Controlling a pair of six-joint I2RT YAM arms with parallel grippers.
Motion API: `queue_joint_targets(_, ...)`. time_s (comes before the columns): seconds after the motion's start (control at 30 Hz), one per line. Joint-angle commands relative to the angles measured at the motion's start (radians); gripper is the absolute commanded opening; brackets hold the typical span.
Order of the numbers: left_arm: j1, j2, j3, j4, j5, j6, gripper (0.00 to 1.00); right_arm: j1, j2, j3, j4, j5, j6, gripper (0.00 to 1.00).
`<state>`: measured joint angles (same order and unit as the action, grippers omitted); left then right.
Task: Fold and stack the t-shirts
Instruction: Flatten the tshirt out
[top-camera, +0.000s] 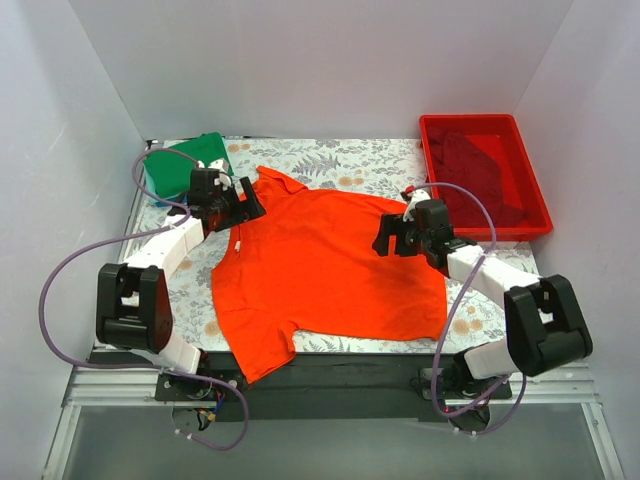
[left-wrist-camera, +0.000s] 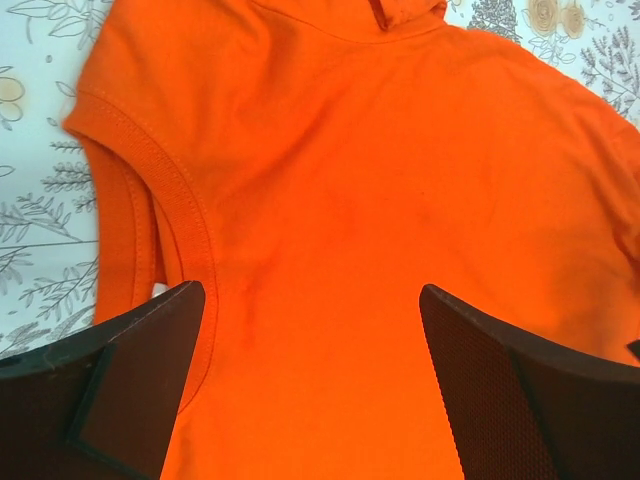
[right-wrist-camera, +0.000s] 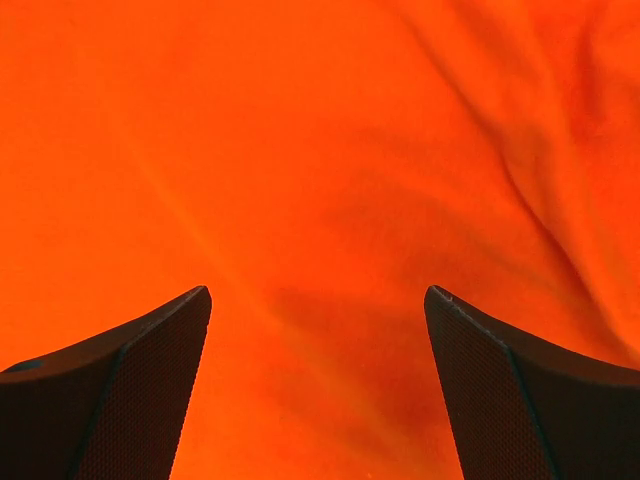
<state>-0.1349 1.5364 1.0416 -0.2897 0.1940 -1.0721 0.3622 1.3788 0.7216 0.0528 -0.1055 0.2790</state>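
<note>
Both pairs of jaws stand released, with nothing between them. The left gripper (left-wrist-camera: 310, 292) hovers over the collar end, the neckline band just beside one finger. The right gripper (right-wrist-camera: 318, 292) hangs above rippled body cloth nearer the hem. The orange-red t-shirt (top-camera: 330, 265) lies spread flat mid-table, its long axis running from the collar at far left to the hem at right. A folded green t-shirt (top-camera: 185, 162) sits beyond the left arm

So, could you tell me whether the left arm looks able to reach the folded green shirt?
Probably yes: the left gripper hangs open over the orange shirt, right beside the green shirt, with only its own cable looping nearby.
</note>
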Motion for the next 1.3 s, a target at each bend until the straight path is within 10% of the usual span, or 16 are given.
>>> queue_joint_targets(0.0, -0.002, 0.03, -0.009, 0.05, 0.048, -0.028, 0.88, 0.001, 0.049, 0.019, 0.019, -0.013, 0.022, 0.94)
queue_joint_targets(1.27, -0.002, 0.602, 0.403, -0.057, -0.157, 0.018, 0.88, -0.023, 0.519, 0.332, -0.016, 0.032, 0.046, 0.95)
